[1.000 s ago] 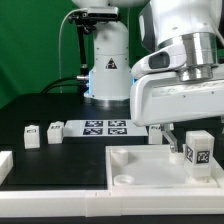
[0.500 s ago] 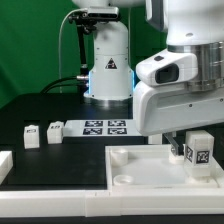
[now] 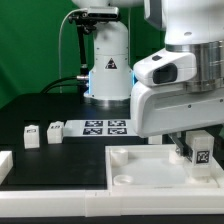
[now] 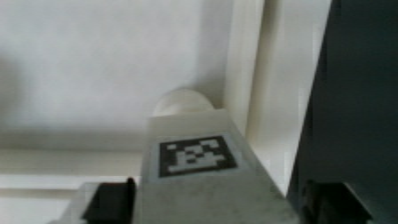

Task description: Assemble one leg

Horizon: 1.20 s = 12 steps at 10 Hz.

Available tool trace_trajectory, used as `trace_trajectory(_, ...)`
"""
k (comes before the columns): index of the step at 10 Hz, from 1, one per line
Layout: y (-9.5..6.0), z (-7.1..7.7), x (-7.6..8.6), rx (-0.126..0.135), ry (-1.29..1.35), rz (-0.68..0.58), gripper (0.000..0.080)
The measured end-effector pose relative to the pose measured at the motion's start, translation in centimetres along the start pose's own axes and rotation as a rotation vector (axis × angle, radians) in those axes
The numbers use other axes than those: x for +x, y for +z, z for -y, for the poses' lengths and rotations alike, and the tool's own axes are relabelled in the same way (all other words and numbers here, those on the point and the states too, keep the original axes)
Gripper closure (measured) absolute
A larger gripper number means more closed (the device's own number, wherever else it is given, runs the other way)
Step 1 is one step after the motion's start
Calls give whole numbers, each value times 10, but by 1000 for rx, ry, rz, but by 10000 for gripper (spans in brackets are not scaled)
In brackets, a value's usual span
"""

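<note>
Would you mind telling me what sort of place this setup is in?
Most likely a robotics lab bench: a white robot arm stands at a black table before a green backdrop, a marker board lies on the table, and the leg the arm is closing on carries a printed tag.

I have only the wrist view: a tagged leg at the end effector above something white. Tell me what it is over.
Observer: The leg is over the big white panel, toward the exterior view's right.
Operator: Count the loose legs.
Observer: Three stand on the black table, off the panel: the left loose leg and the right loose leg, named by the exterior view, and one by the marker board's right end.
Operator: Place the marker board for me.
Observer: The marker board lies flat behind the panel, to the exterior view's right of the left and right loose legs.
</note>
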<state>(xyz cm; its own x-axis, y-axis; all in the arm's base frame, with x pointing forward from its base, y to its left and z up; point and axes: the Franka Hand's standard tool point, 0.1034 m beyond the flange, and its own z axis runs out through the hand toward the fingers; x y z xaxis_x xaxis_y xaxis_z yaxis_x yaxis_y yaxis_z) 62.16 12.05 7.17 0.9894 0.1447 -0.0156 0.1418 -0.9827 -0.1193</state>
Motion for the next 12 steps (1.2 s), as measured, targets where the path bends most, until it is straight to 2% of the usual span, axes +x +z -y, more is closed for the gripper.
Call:
trace_trajectory(1, 0, 0, 0, 0, 0, 0, 473)
trace_trajectory(2, 0, 0, 0, 0, 1, 1, 508)
trace_trajectory(7, 1, 0, 0, 1, 99, 1, 508)
trace_trajectory(12, 2, -2, 3, 27, 829, -65, 506)
